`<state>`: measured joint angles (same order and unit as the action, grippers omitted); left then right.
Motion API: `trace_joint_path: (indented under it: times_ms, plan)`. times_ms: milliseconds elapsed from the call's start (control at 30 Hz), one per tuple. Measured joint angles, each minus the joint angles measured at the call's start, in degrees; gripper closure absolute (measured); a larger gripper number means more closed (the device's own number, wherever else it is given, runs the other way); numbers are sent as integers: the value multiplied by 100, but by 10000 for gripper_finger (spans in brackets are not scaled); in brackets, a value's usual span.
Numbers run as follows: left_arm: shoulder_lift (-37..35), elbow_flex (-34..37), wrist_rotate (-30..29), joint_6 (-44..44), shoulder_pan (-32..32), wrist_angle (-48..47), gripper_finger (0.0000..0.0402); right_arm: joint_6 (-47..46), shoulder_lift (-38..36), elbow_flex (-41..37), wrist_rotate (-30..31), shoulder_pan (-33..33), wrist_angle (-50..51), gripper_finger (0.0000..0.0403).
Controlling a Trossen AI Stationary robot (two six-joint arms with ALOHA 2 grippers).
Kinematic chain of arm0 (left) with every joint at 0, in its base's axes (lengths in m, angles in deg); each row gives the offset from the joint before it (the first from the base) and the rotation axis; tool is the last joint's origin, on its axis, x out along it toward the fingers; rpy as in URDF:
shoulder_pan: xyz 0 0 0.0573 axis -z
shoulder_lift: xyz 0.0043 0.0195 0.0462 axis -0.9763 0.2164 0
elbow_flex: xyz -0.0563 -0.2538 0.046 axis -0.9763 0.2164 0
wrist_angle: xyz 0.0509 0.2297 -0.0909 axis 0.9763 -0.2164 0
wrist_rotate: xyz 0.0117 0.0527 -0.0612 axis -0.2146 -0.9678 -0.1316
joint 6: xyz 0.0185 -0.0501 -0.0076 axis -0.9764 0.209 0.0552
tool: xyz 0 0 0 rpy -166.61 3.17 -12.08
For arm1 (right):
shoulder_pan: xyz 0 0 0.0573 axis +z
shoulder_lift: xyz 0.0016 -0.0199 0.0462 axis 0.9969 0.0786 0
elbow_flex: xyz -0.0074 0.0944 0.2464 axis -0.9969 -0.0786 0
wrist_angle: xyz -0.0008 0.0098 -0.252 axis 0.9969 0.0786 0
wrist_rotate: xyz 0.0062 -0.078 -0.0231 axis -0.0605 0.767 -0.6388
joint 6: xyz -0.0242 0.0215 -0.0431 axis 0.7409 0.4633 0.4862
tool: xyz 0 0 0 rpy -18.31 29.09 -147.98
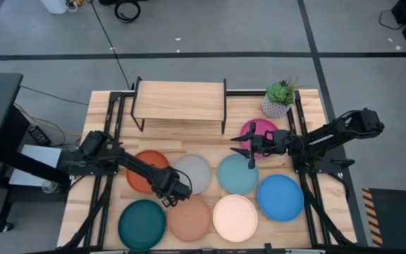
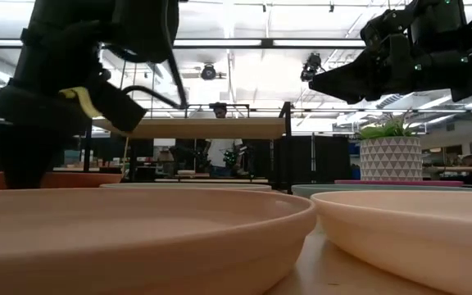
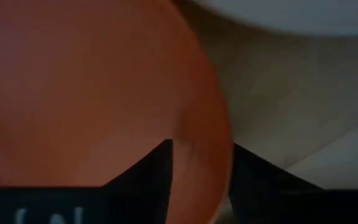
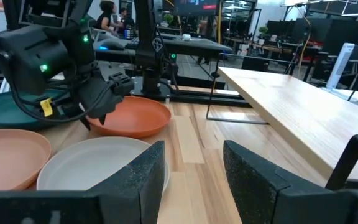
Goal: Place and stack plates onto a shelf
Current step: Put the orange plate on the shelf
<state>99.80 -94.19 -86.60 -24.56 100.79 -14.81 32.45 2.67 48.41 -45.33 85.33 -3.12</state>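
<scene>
In the high view the orange plate [image 1: 145, 169] lies flat on the table. My left gripper [image 1: 171, 190] is low at its near-right rim, open, one finger on each side of the rim. The grey [image 1: 194, 171], pale blue [image 1: 236, 174], bright blue [image 1: 280, 196], cream [image 1: 235, 217], terracotta [image 1: 189, 217] and dark teal [image 1: 142, 224] plates lie flat around it. The magenta plate [image 1: 263, 130] lies partly under my right arm. My right gripper [image 1: 251, 154] hangs open above the table between the magenta and pale blue plates. The shelf [image 1: 180, 102] stands at the far side with nothing on its top. My left gripper comes down from above on the orange plate's near-right rim [image 3: 207, 149], one finger [image 3: 157, 171] inside the plate and one [image 3: 253, 177] outside. Whether the fingers touch the rim I cannot tell. The plate lies flat on the table.
A potted plant [image 1: 280, 99] in a white pot stands right of the shelf, near the magenta plate. Black metal frames [image 1: 303, 152] run along both table sides. People stand in the room behind the table [image 2: 218, 111]. Bare wood shows between the shelf and the plates [image 1: 189, 141].
</scene>
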Motion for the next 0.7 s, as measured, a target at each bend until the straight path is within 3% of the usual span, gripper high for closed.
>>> trace_joint_path:
  times_ms: [300, 500, 700]
  plan:
    - [2, -4, 135, 98, -9, -265, 385, -2, 0, 0, 0, 0, 21, 233]
    - [-96, -290, 496, 210, -26, -1000, 387, -3, -2, 0, 0, 0, 23, 233]
    - [-604, -1054, 431, 131, -79, -1409, 387, -4, -2, 0, 0, 0, 23, 233]
